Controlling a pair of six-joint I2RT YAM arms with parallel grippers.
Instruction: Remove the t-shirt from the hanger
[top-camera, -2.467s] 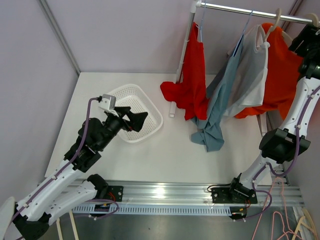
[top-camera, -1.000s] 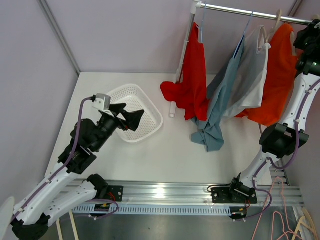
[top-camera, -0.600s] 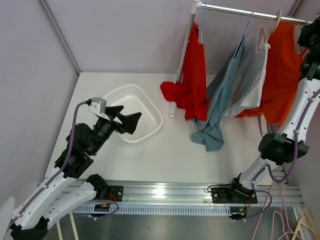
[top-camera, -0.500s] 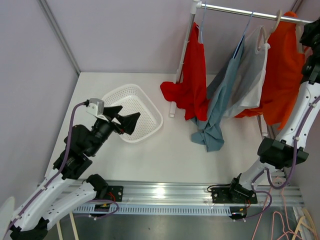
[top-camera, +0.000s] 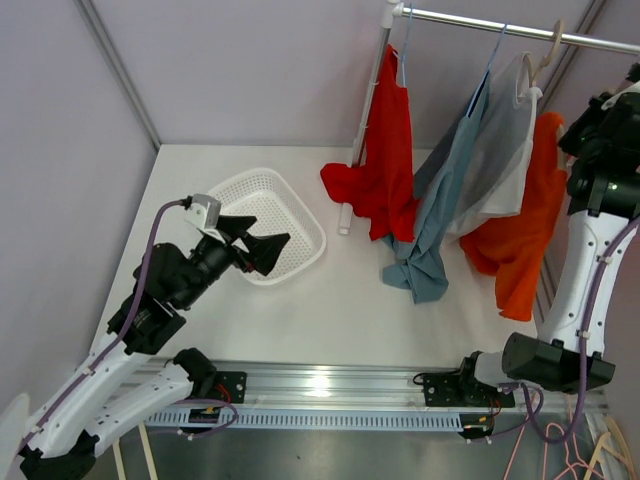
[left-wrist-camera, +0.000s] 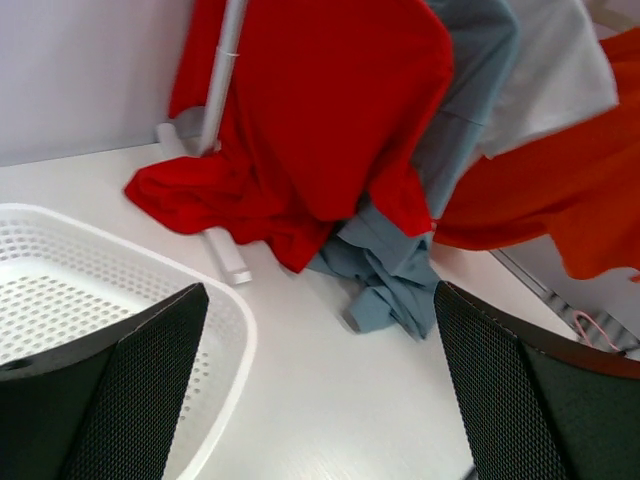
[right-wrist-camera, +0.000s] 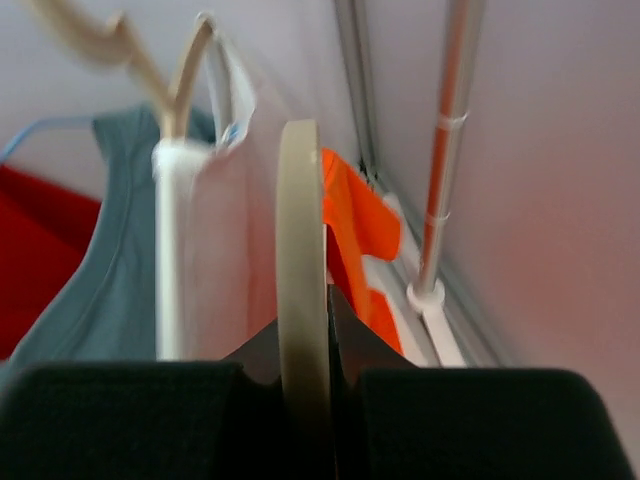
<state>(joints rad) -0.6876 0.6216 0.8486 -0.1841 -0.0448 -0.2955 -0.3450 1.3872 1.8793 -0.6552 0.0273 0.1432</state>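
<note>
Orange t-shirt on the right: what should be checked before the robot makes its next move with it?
1. Right tool shut on the cream hanger: ok.
2. Orange t-shirt fully off that hanger: cannot tell.
3. Left tool open and empty: ok.
4. White basket close by the left tool: ok.

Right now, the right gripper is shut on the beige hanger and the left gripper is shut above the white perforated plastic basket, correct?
No: the left wrist view shows the left gripper open, jaws apart above the white perforated plastic basket. The rest holds.
</note>
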